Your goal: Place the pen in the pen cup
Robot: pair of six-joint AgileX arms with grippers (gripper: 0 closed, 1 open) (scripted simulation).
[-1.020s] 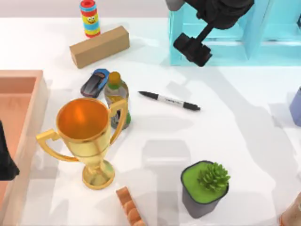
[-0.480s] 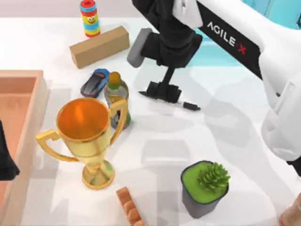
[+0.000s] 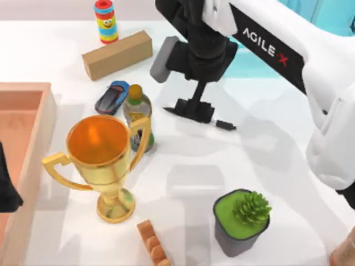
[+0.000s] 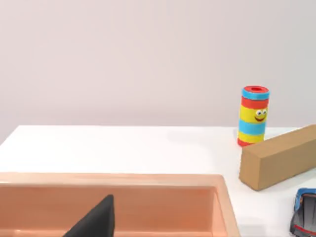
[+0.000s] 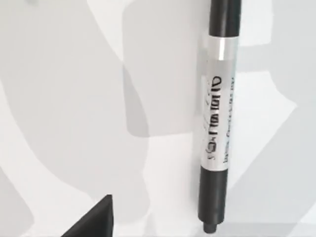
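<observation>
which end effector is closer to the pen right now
Right. The right end effector hangs directly over the pen; the left end effector sits parked at the table's left edge.

Right pincer (image 3: 193, 109) covers pen (image 3: 224, 124) middle; ends visible.

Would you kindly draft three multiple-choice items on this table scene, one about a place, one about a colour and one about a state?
1. What is the right gripper over?
A. the pen
B. the trophy
C. the potted plant

2. What colour is the trophy?
A. silver
B. gold
C. green

3. How does the pen lie?
A. standing in a cup
B. lifted off the table
C. flat on the table

Answers: 1 A, the top view shows the gripper covering the pen's middle, with both pen ends sticking out. 2 B, its bowl and handles are gold. 3 C, the right wrist view shows it lying flat on the table.
</observation>
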